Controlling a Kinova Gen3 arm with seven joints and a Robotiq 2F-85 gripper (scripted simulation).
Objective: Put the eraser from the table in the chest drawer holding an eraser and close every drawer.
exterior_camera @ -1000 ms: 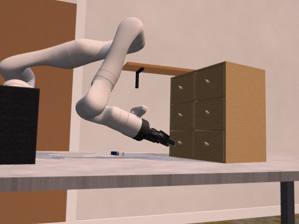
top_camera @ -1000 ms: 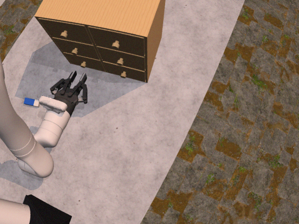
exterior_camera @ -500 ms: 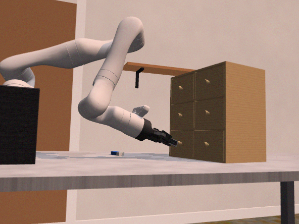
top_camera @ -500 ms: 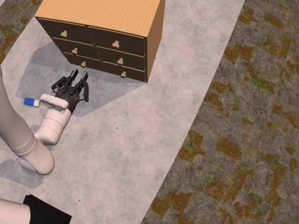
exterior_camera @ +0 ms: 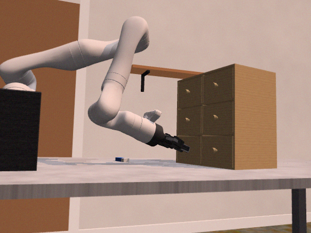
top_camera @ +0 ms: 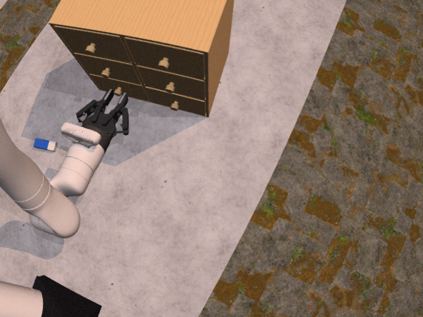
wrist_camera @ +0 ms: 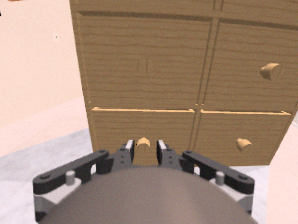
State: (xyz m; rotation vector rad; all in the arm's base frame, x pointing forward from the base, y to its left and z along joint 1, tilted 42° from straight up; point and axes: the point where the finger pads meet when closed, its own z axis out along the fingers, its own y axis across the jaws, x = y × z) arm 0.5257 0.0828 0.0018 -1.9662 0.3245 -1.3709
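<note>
while the pincer (top_camera: 116, 93) (exterior_camera: 187, 148) (wrist_camera: 145, 147) gapes partway, the eraser (top_camera: 45, 144) (exterior_camera: 122, 159) lies apart, behind its fingertips.

The black two-fingered metal claw (top_camera: 117, 93) (exterior_camera: 186, 148) (wrist_camera: 146, 148) has slid forward, towards the chest; its tips, short of the small tan wooden knob (top_camera: 118, 91) (wrist_camera: 143, 144) a moment ago, now reach up on either side of it. From the side, the claw has come across that knob, hiding it. Behind the claw, the arm's rounded white elbow (exterior_camera: 105, 111) has followed, dipping a little. The blue-and-white block-shaped eraser (top_camera: 45, 144) (exterior_camera: 122, 159) now lies farther behind the claw.
</note>
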